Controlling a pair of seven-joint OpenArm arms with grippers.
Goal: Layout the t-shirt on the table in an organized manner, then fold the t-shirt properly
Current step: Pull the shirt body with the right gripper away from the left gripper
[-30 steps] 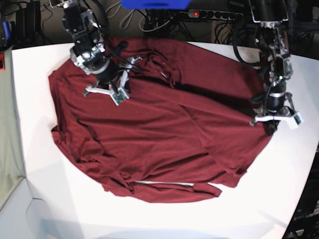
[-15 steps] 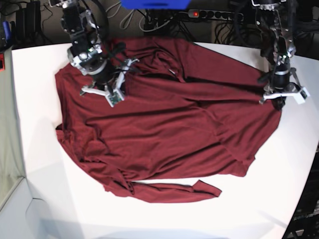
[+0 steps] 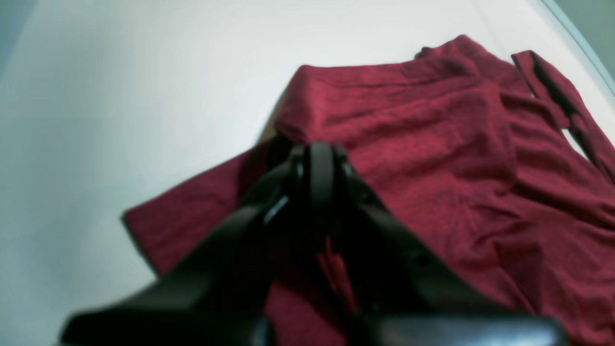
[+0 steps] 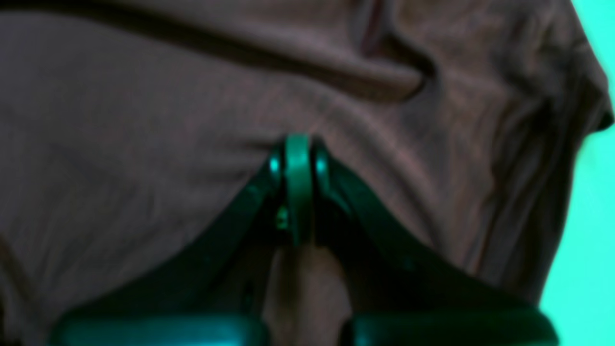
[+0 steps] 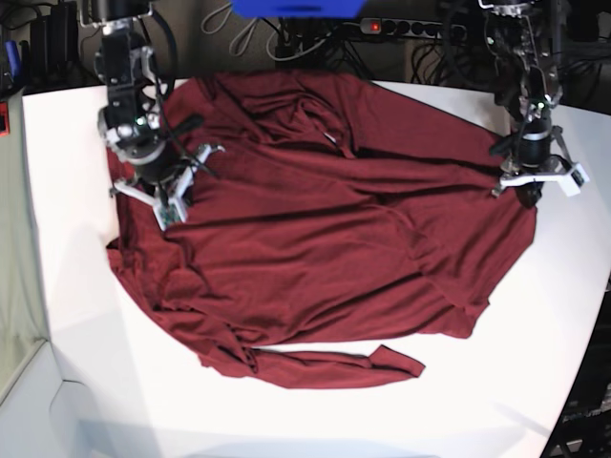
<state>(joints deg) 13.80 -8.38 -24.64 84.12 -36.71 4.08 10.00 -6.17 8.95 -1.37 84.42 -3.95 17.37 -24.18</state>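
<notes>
Shirt [image 5: 315, 229] lies spread on table [image 5: 76, 286], mostly flat, wrinkly; a narrow strip at the near hem sticks out toward base view's right.

Base view: whole layout visible. R tool [image 5: 153, 186] at shirt's left edge (view-left), L tool [image 5: 531, 186] at far right edge. Jaw state not readable here, too small.

L wrist view: L tool [image 3: 321, 158] clenched, jaws together, pinching shirt [image 3: 432, 158] cloth at a folded-over edge; a sliver of red shows between the fingers lower down. Bare table [image 3: 120, 96] to the left of it.

R wrist view: R tool [image 4: 298, 158] clenched on shirt [image 4: 144, 144] fabric, cloth puckers to the tips. Cloth fills nearly the whole frame; colour cast is off (brownish cloth, teal strip at right). Blurred.

Base view alone shows both arms well apart, one at each side.
</notes>
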